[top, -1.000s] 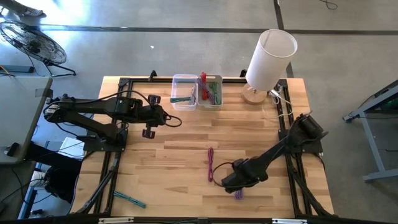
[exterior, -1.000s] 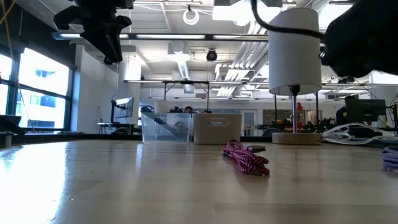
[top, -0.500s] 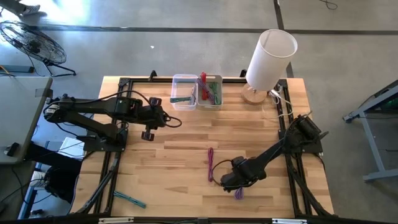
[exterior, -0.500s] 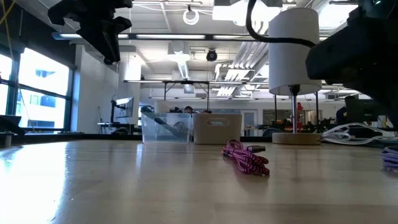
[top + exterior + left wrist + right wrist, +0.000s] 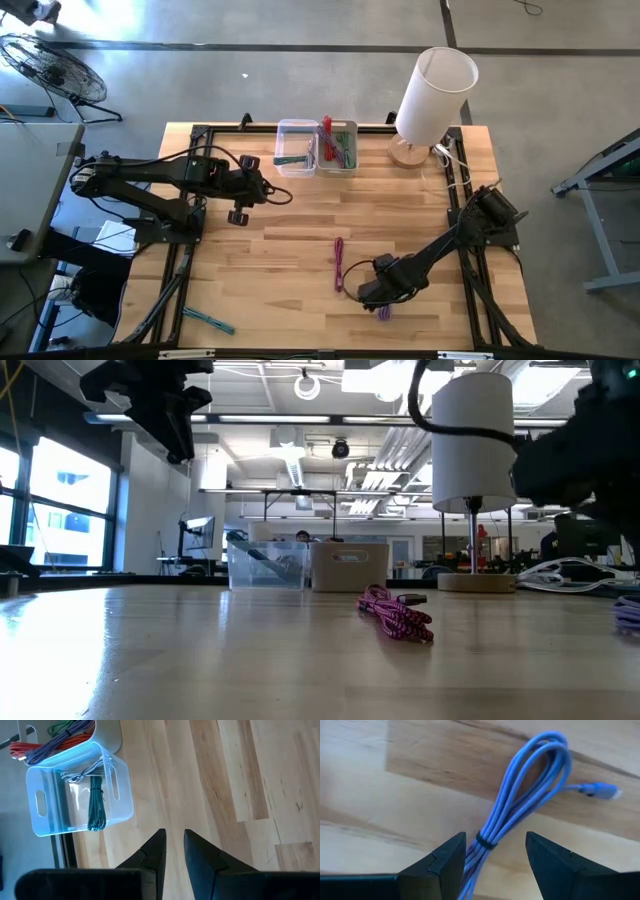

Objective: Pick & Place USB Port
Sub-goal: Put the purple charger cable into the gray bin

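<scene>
A blue-purple coiled USB cable [image 5: 525, 795] lies flat on the wood near the table's near edge, right of centre [image 5: 384, 312]. My right gripper [image 5: 496, 845] hangs just over it, open, with one finger on each side of the tied middle of the coil. I cannot tell whether they touch it. My left gripper [image 5: 173, 836] hovers high over the table's left part [image 5: 239, 212], near the clear bin [image 5: 75, 795]. Its fingers stand a narrow gap apart and hold nothing. A pink cable [image 5: 339, 264] lies on the table to the left of my right gripper.
A clear bin [image 5: 297, 147] with a teal cable and a second bin [image 5: 340, 146] with red, green and purple cables stand at the far edge. A white lamp [image 5: 435, 92] and white cords [image 5: 455, 170] fill the far right corner. A teal cable [image 5: 208, 320] lies near left.
My right arm has shifted slightly over the blue-purple cable, a little toward the table's left and then back. The cables have stayed where they were.
</scene>
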`<state>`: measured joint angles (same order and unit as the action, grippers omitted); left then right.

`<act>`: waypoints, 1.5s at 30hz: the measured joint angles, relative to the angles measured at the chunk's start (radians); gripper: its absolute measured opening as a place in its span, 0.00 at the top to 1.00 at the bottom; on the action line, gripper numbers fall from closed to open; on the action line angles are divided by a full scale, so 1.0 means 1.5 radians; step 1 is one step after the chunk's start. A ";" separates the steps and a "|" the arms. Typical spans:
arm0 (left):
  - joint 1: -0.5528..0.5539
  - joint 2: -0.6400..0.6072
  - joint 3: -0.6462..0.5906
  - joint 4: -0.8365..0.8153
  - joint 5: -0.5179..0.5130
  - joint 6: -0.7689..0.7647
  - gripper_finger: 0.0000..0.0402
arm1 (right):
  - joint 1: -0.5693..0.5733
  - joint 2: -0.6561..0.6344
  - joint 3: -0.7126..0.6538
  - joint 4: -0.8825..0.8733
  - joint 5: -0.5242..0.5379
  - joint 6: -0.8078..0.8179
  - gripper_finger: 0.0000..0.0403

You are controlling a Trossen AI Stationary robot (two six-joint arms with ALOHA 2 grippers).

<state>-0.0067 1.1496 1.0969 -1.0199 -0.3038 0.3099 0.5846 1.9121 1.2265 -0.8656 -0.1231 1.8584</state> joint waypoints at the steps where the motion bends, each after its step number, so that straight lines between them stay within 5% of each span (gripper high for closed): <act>1: 0.000 0.000 0.000 0.000 0.002 0.000 0.84 | 0.001 0.000 -0.014 0.023 -0.007 0.006 0.51; 11: 0.000 0.000 0.000 -0.002 0.017 0.000 0.84 | 0.010 -0.008 -0.093 0.127 -0.027 0.026 0.53; 20: 0.000 0.000 0.000 0.000 0.016 0.000 0.84 | 0.011 -0.011 -0.097 0.121 -0.013 -0.068 0.95; 30: 0.000 0.000 0.000 0.001 0.007 0.000 0.84 | -0.026 -0.051 -0.104 0.099 0.002 -0.174 0.96; 45: 0.000 -0.015 0.000 0.005 0.117 0.008 0.84 | -0.235 -0.305 -0.100 0.248 0.331 -0.440 0.97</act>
<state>-0.0070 1.1268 1.0973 -1.0118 -0.1285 0.3217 0.2324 1.4542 1.0763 -0.4931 0.3730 1.1984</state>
